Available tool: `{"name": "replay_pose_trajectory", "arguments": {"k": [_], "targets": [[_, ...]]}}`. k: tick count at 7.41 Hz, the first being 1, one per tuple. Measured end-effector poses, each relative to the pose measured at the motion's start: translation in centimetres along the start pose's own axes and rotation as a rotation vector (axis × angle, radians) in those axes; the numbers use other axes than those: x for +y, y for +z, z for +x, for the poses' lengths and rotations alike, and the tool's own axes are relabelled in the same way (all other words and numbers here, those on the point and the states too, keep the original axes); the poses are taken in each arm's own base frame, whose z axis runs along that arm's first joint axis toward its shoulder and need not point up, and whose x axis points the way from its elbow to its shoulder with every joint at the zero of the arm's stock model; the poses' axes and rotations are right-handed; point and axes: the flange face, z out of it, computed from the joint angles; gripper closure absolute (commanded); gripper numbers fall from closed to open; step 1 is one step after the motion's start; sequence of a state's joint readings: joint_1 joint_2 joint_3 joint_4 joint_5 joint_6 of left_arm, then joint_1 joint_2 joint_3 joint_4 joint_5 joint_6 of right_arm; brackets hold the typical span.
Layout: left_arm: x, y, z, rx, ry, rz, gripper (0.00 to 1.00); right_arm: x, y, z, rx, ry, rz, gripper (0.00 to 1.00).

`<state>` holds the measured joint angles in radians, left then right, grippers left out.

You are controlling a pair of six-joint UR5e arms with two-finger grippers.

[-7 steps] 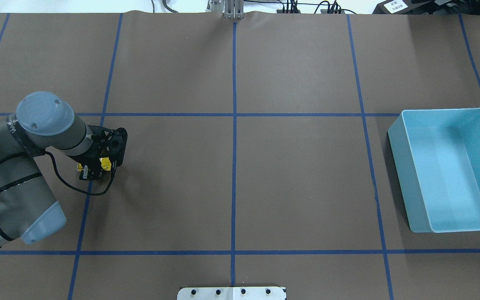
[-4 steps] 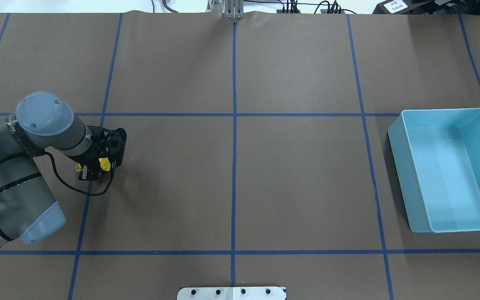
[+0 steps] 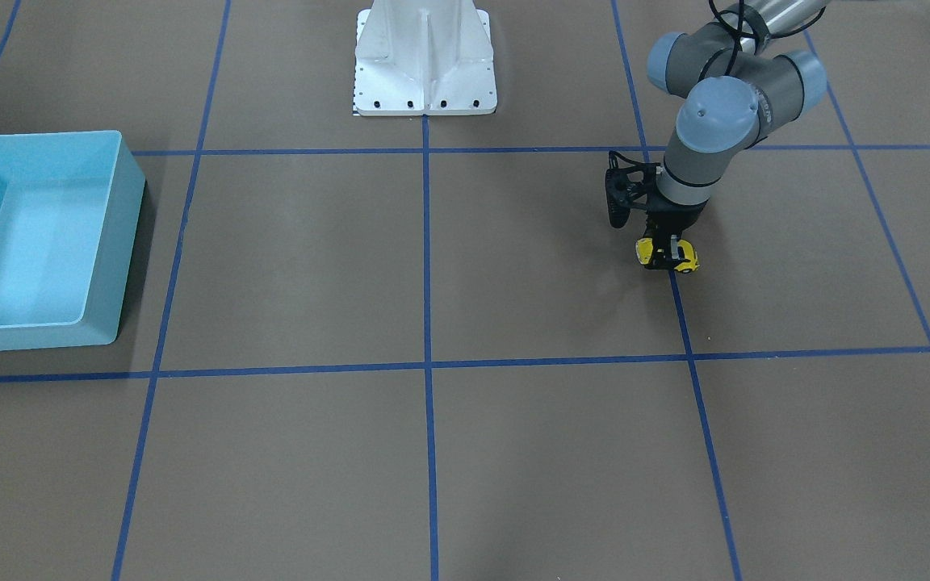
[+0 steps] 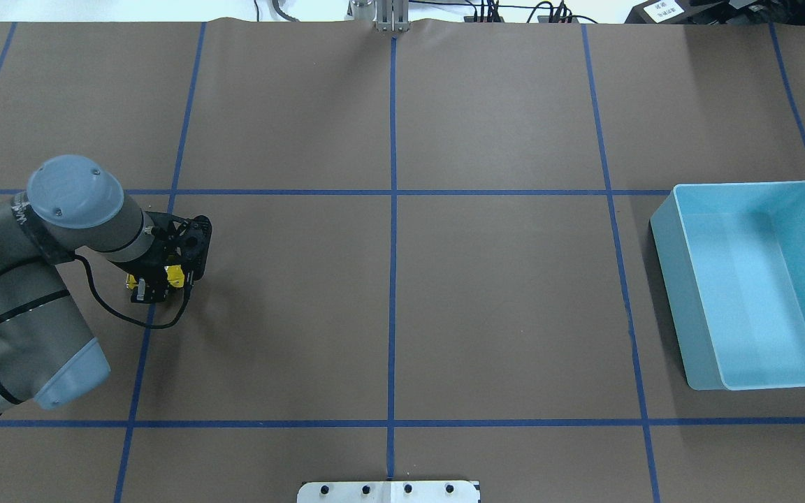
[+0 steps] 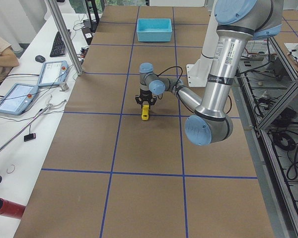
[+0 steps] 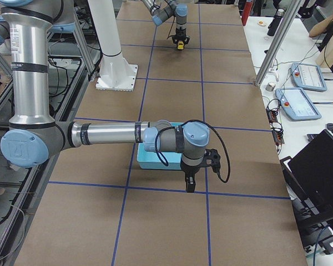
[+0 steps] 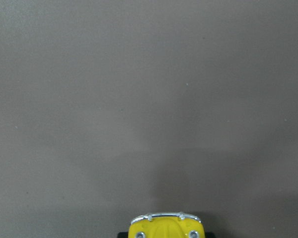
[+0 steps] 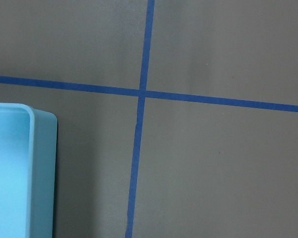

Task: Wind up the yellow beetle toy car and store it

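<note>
- Front-facing view: the left arm (image 3: 715, 113) is reaching straight down, and its jaws are straddling the yellow beetle toy car (image 3: 667, 255). They are apparently gripping its flanks, though the contact is too small to be sure. The car is sitting low at the tabletop (image 3: 513, 282), toward the edge on the robot's left, roughly midway between the robot's edge and the operators' edge.
- Overhead view: only yellow slivers of the car (image 4: 176, 275) are showing under the wrist. The light blue bin (image 4: 668, 293) is standing empty near the opposite edge, well apart from the car. Storing is therefore not yet done. I judge the winding-up is in hand, with the carry across and the drop left.
- Left side view: the car (image 5: 145, 114) is showing as a tiny bright-yellow block beneath the jaws.
- Right side view: the right arm (image 6: 194, 141) is hanging just beside the bin; whether its jaws are open or closed I cannot tell.
- Left wrist view: the car's glossy rounded end (image 7: 165, 227), with a chrome bumper, is peeking in.
- Right wrist view: a bin corner (image 8: 42, 168) is showing, with no jaws in sight.
</note>
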<state>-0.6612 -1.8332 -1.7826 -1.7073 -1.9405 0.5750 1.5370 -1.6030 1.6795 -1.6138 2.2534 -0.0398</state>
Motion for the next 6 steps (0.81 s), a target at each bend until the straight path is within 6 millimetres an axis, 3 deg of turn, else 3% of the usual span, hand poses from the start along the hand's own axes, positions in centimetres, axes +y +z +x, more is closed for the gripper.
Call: {"name": "replay_pose_trajectory", "arguments": {"k": [6], "targets": [[0.01,0.07,-0.09,-0.005,0.003,0.006,0.67,0.0,-0.01,-0.01,0.0,0.0,0.0,0.0]]}}
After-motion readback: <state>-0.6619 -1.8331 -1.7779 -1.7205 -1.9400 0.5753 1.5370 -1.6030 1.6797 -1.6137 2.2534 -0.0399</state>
